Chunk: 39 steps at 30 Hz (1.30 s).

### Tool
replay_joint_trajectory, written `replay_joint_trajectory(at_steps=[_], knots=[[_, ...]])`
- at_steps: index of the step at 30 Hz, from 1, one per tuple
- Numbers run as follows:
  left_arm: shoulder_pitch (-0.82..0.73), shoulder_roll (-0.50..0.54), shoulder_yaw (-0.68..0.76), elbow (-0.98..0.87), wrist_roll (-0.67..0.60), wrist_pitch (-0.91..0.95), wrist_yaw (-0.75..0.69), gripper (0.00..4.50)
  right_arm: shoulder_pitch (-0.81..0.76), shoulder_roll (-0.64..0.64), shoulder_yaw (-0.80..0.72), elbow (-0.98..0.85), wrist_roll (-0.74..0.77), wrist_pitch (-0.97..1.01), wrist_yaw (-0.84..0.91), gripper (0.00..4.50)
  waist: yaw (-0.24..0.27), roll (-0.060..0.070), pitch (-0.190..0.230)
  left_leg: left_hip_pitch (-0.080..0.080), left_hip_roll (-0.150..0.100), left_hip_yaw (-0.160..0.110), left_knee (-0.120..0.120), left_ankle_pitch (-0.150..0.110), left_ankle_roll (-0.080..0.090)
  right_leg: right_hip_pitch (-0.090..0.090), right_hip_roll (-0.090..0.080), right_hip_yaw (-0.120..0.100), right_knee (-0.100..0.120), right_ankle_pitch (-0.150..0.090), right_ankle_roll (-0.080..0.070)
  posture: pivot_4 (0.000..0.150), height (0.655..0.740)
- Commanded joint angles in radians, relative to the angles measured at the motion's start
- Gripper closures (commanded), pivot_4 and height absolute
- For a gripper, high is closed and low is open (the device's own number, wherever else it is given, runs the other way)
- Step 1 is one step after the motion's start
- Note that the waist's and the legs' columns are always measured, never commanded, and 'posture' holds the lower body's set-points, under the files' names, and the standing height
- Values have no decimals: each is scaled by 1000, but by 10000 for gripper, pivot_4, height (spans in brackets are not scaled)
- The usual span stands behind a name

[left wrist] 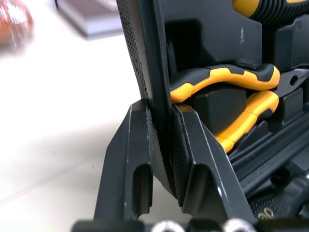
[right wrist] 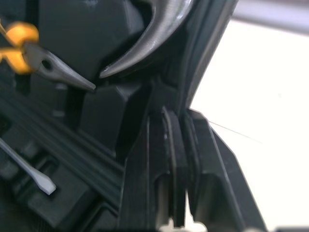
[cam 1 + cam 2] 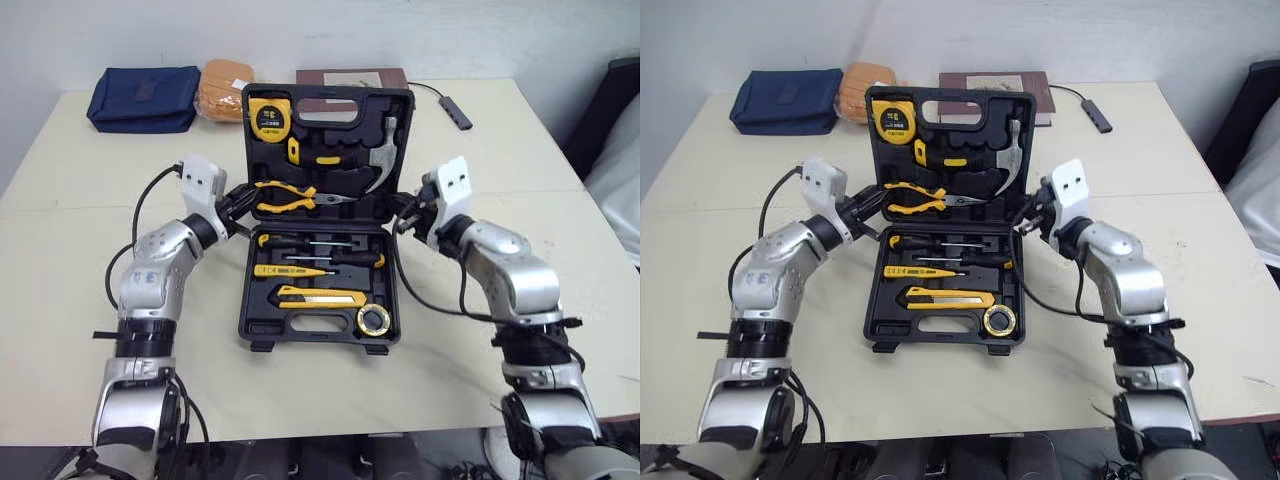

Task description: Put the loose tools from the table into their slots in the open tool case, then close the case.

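The pale table (image 3: pixel 80 200) holds 5 things: tool case (image 3: pixel 247 300) at centre; blue bag (image 3: pixel 143 98), orange pouch (image 3: pixel 225 88), brown book (image 3: pixel 350 76) and adapter (image 3: pixel 458 112) along the top.

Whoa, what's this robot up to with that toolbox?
It looks ready to close the tool case. The left gripper pinches the left edge of the lid, and the right gripper pinches the right edge. The lid is open. The tape measure, hammer, pliers and utility knife sit in their slots.
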Motion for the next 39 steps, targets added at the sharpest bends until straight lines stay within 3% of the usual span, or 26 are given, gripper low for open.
replay_joint_trajectory(at_steps=[1, 6, 12, 17, 19, 22, 23, 27, 32, 39], knots=[[48, 48, 92, -25, 39, -205, 31, 43348, 83, -107, 11, 62, -183, -357, -24, 45000, 2, 0, 0, 0, 0, 0, 0, 0, 0, 0, 0, 0, 0, 0, 0, 1500, 7400], [157, 79, 76, -16, 75, -410, -7, 43348, 173, -215, 96, 232, -424, -789, -171, 45000, 3, 0, 0, 1, 0, 1, 1, 1, 1, 1, -2, -1, 0, 0, 1, 1500, 7400], [259, 130, 66, 14, 108, -567, -48, 43348, 231, -268, 138, 319, -566, -979, -307, 45000, 1, 0, 0, 3, 1, 1, 2, 1, 1, 3, -2, -1, 0, 0, 1, 1500, 7400], [322, 153, 58, -22, 58, -589, -122, 24323, 265, -263, 126, 302, -521, -1018, -311, 45000, 5, 0, 0, 5, 2, 1, 2, 1, 1, 6, -2, -1, 0, 0, 1, 1500, 7400], [377, 186, 78, -48, 38, -552, -151, 17939, 300, -292, 118, 272, -515, -1037, -291, 36767, 12, 0, 0, 8, 2, -3, 3, 1, 1, 16, -4, -2, -3, 0, 1, 1500, 7400], [528, 269, 179, -88, -41, -400, -191, 4231, 417, -355, 64, 180, -417, -996, -206, 22889, 13, 0, 0, 18, 3, -6, 1, -4, 4, 30, -6, -2, -9, 0, 0, 1500, 7400], [566, 284, 216, -91, -66, -359, -188, 3788, 458, -376, 42, 154, -380, -981, -178, 17553, 8, 0, 0, 21, 4, -7, 1, -5, 4, 32, -7, -2, -10, 0, 0, 1500, 7400], [606, 302, 282, -91, -112, -293, -190, 3788, 583, -433, -65, 98, -242, -950, -108, 17553, 7, 0, 0, 22, 4, -8, 2, -6, 4, 35, -7, -3, -11, 0, 0, 1500, 7400], [524, 310, 279, -111, -151, -234, -204, 3788, 738, -467, -167, -31, -8, -887, 25, 17553, 23, 0, 0, 25, 4, -10, 2, -7, 3, 38, -8, -3, -11, 0, 0, 1500, 7400], [377, 311, 223, -36, -141, -204, -265, 3788, 984, -474, -266, -256, 149, -690, 170, 17553, 30, 0, 0, 29, 5, -6, 0, -8, 2, 40, -6, 0, -11, 0, 0, 1500, 7400]])
